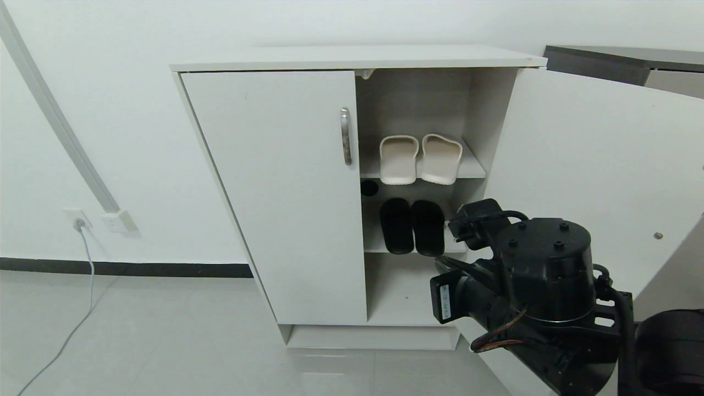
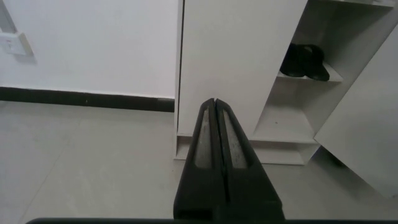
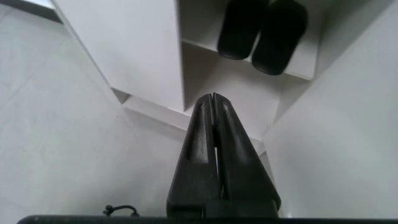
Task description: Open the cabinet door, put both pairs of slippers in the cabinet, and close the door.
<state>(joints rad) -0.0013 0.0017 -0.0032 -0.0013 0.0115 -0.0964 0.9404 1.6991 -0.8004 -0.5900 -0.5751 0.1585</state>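
Observation:
The white cabinet [image 1: 352, 58] has its left door [image 1: 275, 192] closed and its right door [image 1: 594, 165] swung wide open. A pair of white slippers [image 1: 421, 159] lies on the upper shelf. A pair of black slippers [image 1: 412, 226] lies side by side on the shelf below, seen also in the wrist views [image 2: 305, 61] [image 3: 264, 28]. My right arm [image 1: 528, 286] is in front of the open bay, and its gripper [image 3: 213, 96] is shut and empty, just below the black slippers' shelf. My left gripper [image 2: 214, 101] is shut and empty, over the floor short of the closed door.
A metal handle [image 1: 345, 136] runs down the closed door's right edge. A wall socket [image 1: 80, 223] with a grey cable [image 1: 66, 335] is at the left. Grey furniture [image 1: 621, 63] stands behind the open door. Bare tiled floor [image 1: 165, 341] lies before the cabinet.

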